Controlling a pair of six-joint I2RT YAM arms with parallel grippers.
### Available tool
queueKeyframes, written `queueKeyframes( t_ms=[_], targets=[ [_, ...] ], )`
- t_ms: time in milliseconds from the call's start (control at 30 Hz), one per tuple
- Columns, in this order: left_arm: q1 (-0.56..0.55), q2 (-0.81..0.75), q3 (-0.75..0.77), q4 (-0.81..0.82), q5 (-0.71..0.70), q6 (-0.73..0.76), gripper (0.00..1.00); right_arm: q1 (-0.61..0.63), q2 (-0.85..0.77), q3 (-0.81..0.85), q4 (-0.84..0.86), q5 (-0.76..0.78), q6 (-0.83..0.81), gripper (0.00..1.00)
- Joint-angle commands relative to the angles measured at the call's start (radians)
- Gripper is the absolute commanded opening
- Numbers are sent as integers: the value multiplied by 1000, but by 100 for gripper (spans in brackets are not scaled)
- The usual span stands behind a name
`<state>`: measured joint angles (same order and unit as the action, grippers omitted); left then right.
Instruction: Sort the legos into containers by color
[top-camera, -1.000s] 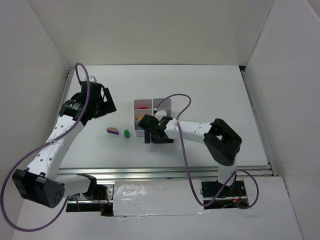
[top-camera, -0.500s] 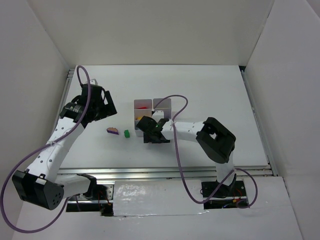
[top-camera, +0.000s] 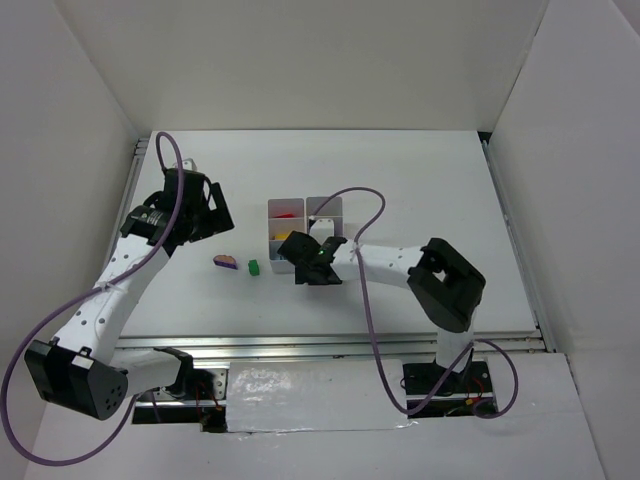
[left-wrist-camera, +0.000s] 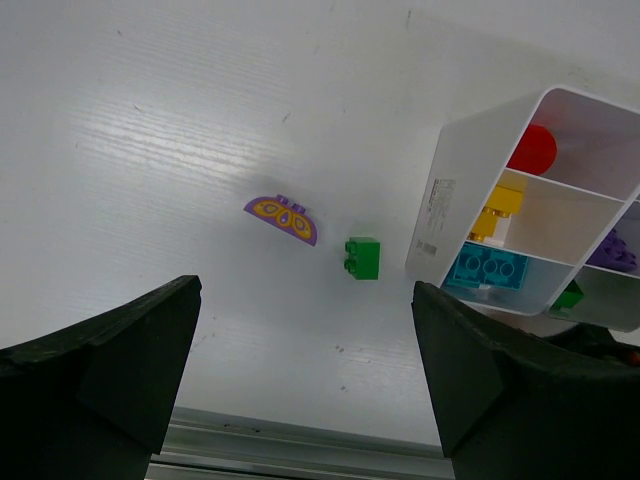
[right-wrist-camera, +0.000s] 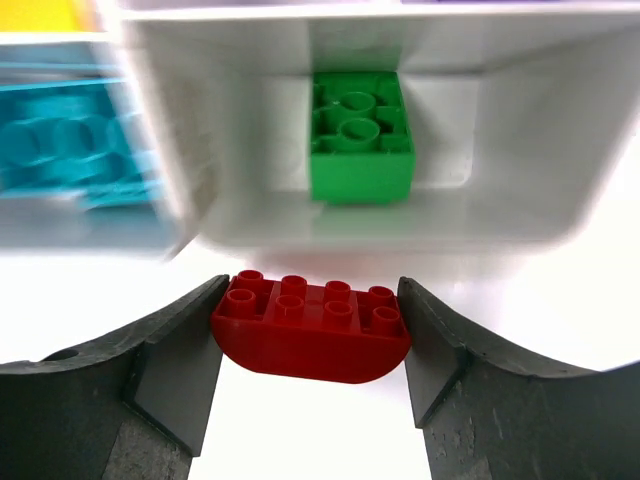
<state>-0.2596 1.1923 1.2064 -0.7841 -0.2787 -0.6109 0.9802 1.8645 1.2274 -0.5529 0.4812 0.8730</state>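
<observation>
- While the right claw presses its fingers on both short ends of a red brick, this brick is just beside the near wall of the containers, outside of them.
- I cannot tell if it is already off the table.
- It is taken by the ends, I think, because its curved belly offers no flat face for the pads.
- Behind that wall sits a green brick, with a teal brick in the next compartment, so red does not belong here.
- A red piece lies in the far corner compartment, which is the likely goal.
- Left claw hangs with fingers wide apart and holds nothing, above a purple piece and a loose green brick, both unsorted on the table near the containers.
- Probably it waits there so that the arms do not meet.
</observation>
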Motion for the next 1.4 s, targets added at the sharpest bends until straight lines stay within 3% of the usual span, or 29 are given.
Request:
queueKeyframes(
  t_ms=[0,133,267,533,633,1000,1200,1233,1300,1367],
  targets=[
    [-4,-20,-4,17,-39,22,100,37,-134,24,-51,25,15,34],
    [-3,-5,-8,20,-54,11,100,64,-237,124,-131,4,24,35],
    [3,13,-2,19,-63,3,100,55,-206,255,-131,32,-29,37],
    [5,1,-1,25,-53,17,100,-67,171,781,-241,42,-209,38],
    [6,-7,-11,29,-59,30,99,-112,257,889,-281,19,-244,40],
    [6,26,-34,62,-25,37,100,-149,256,824,-219,-41,-293,47],
    [6,49,-24,66,-16,39,99,-150,248,814,-202,-58,-293,59],
    [6,49,-24,65,-14,40,100,-150,254,817,-200,-59,-295,69],
    [6,50,-24,66,-11,40,100,-149,257,827,-202,-67,-298,77],
    [6,50,-28,68,-5,46,100,-150,259,836,-200,-69,-301,93]
  ],
)
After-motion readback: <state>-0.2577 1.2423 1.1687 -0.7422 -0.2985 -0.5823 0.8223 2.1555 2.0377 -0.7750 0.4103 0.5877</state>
